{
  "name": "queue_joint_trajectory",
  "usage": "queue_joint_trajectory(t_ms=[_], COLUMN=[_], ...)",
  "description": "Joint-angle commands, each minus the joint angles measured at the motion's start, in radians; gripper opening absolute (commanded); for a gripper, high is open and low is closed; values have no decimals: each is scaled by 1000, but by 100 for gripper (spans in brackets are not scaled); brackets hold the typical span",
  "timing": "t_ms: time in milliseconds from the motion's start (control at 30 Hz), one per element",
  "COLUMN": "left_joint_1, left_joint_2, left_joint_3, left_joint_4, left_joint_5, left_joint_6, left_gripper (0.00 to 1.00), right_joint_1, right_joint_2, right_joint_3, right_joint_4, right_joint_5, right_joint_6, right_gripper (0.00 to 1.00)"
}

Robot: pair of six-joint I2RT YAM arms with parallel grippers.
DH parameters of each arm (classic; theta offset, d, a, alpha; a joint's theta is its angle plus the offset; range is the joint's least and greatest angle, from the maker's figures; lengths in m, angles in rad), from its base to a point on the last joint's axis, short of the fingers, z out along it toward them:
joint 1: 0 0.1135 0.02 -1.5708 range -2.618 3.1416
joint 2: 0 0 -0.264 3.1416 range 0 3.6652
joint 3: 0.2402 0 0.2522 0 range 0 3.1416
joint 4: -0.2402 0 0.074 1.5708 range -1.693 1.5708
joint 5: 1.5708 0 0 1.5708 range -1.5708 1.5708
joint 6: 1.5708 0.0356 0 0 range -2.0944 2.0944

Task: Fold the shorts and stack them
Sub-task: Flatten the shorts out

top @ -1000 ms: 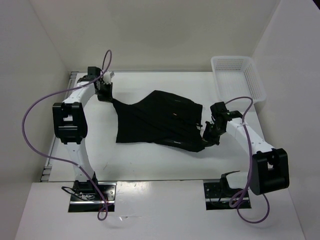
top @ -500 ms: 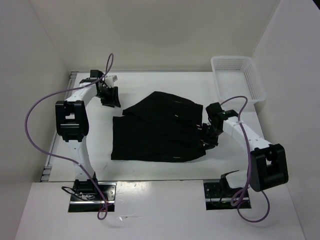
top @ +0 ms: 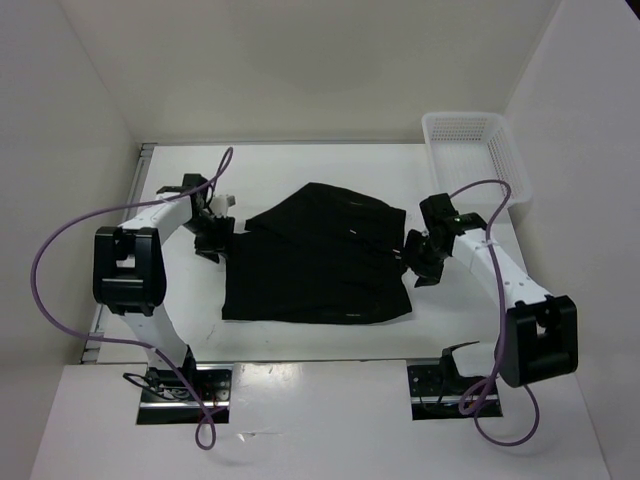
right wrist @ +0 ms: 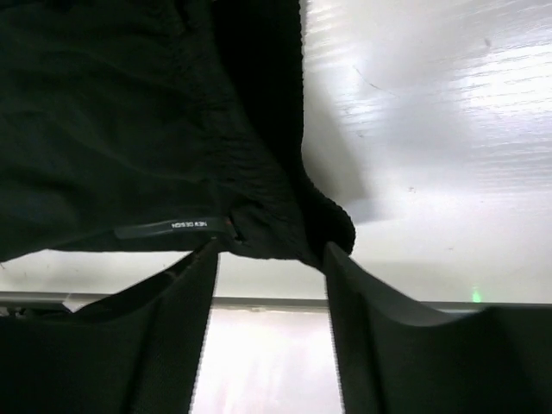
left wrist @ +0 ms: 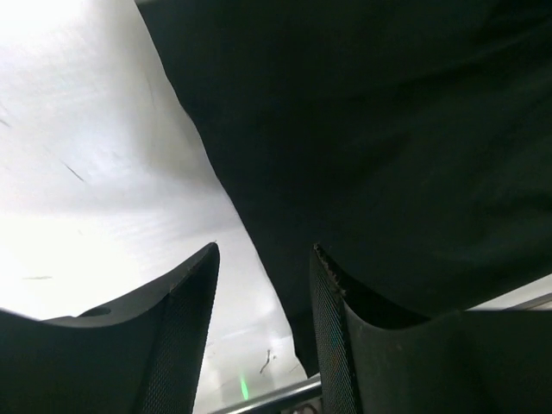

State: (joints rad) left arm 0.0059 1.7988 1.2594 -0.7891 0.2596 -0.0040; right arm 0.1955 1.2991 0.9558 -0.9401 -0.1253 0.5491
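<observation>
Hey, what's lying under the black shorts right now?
The shorts lie flat on the white table, which shows bare all around them. One layer of their fabric overlaps another. Whatever might sit beneath the fabric is covered and cannot be seen.

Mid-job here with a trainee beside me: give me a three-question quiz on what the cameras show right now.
1. True or false: the shorts lie on the table, outside the basket.
2. The right hand sits at which part of the shorts? A: the edge with the label; B: the middle; C: nowhere near them.
3. Fill in: the left hand has its jaws ____.
Key: 1 true; 2 A; 3 open.
</observation>
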Motion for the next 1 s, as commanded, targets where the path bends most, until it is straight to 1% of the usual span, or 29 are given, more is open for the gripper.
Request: queue_joint_trajectory(t_ms=[0,33,133,167,200,333,367,433,467,500,600,633,700,733,800,867,967], left_joint_1=[-15,-15,-37,-37,-46,-57,-57,-66,-66,-66,-66,-66,-66,-66,-66,-38,-1], left_joint_2=[-3,-3,-15,-15,-15,7,22,37,49,59,59,59,59,59,50,50,50], left_joint_3=[-34,-34,-84,-98,-127,-147,-147,-137,-137,-127,-117,-108,-98,-98,-98,-72,-19], left_joint_4=[-9,-9,-18,-18,-6,60,94,151,165,188,200,200,200,200,214,241,251], left_joint_5=[-10,1,29,41,41,75,84,66,66,50,29,12,-12,-46,-91,-132,-132], left_joint_6=[4,4,4,4,4,4,4,4,4,4,4,4,4,4,4,4,4], left_gripper=[54,54,54,54,54,54,54,54,47,43,32,25,18,11,5,0,0], right_joint_1=[-5,-5,-5,-5,-5,-5,10,38,47,61,70,70,70,70,70,70,70], right_joint_2=[77,101,123,135,164,276,293,328,328,344,368,368,368,368,368,368,368], right_joint_3=[21,21,21,11,11,11,11,2,1,1,1,1,1,1,1,1,1], right_joint_4=[59,70,81,81,92,92,92,92,92,92,92,92,101,101,101,101,101], right_joint_5=[0,0,0,0,-13,-71,-82,-91,-91,-91,-100,-100,-100,-100,-100,-100,-89], right_joint_6=[-3,-3,-3,-3,-3,-49,-61,-61,-61,-61,-71,-71,-71,-71,-71,-71,-71], right_gripper=[60,64,65,67,77,77,75,66,61,51,34,22,10,0,0,0,0])
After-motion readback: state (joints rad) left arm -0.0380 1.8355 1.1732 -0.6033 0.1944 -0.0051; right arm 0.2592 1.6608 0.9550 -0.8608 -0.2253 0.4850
